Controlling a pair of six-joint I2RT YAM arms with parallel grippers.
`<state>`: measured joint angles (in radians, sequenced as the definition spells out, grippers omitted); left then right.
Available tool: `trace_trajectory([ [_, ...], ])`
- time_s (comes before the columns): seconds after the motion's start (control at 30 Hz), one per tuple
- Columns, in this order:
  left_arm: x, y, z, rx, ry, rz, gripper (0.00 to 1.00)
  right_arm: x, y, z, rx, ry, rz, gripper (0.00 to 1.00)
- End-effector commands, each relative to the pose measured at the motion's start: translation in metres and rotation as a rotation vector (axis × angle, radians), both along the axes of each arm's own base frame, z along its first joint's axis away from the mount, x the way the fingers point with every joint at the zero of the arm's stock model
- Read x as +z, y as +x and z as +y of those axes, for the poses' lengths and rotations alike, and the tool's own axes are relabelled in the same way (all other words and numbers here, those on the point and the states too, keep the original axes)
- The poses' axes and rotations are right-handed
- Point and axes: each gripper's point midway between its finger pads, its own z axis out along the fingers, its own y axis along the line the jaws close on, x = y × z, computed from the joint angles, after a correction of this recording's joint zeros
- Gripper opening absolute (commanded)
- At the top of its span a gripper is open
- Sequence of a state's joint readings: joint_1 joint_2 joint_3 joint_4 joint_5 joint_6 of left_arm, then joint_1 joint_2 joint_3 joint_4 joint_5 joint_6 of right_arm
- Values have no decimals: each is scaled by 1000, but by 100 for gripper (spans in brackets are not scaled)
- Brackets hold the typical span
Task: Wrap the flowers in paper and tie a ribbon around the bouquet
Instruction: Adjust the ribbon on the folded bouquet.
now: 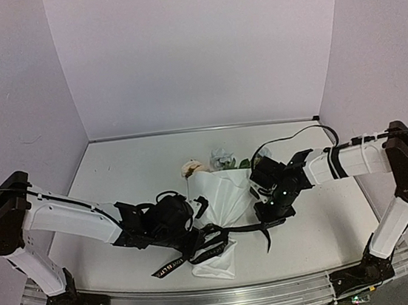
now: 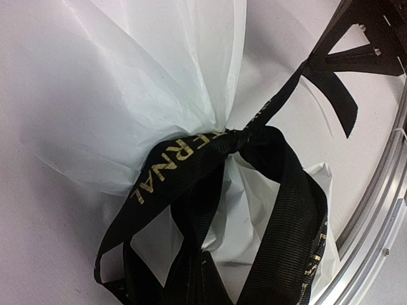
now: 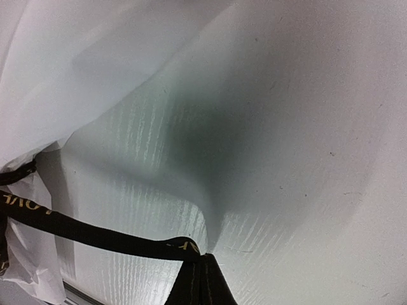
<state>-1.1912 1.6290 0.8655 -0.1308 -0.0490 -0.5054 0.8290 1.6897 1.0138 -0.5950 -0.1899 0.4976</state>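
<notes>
The bouquet (image 1: 222, 193) is laid at the middle of the table (image 1: 129, 180), with its blooms (image 1: 193, 168) at the far end and its paper (image 2: 127, 82) tail toward the near edge. The ribbon (image 2: 175, 162) is drawn round the pinched waist of the paper and crossed there into what looks like a knot. Whether that knot is locked cannot be told.

One strand is run from the waist to the right into the right gripper (image 1: 271, 215), which is clamped on it a little short of the free end. Loose loops are led near and left toward the left gripper (image 1: 197, 233). Its fingers are shown in its own wrist view, it is closed, and the loops are judged to be pinched in it.

The ribbon is judged light, limp and fairly slick, so it can be pulled but not pushed, and it may slide through a pinch. It is best held flat across its width, close to the waist, so that slack is kept short.

The paper is thin and soft and likely to tear if dragged, so it should be taken only at the gathered waist, where the layers are bunched. The blooms are fragile and should not be gripped. The whole bouquet is light enough to be slid by an uneven pull.
</notes>
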Motion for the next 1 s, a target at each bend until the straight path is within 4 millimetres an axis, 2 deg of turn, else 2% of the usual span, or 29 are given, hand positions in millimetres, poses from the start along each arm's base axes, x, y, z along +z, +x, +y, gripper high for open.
trace_trajectory([
  [0.0,13,3,6,23,-16,-18,0,7,2,-20,-12,-63,-34,0],
  [0.13,16,4,6,25,-24,-25,0,10,2,-23,-11,-79,-45,0],
  [0.23,17,3,4,19,-28,-21,0,14,1,-19,-6,-64,-29,0],
  [0.37,22,2,-1,0,-41,-21,22,21,-1,-10,-1,-33,0,0],
  [0.43,27,1,-2,-9,-46,-24,38,27,-2,-7,-5,-16,5,6],
  [0.53,33,0,-2,-31,-49,-34,43,38,-3,-2,3,15,1,18],
  [0.67,38,-6,-1,-65,-31,-42,47,54,-4,0,17,36,-30,40],
  [0.77,45,-12,0,-95,-38,-41,52,62,-5,-4,12,39,-51,43],
  [0.97,62,-23,12,-121,-63,-29,59,67,-11,-10,17,45,-67,44],
])
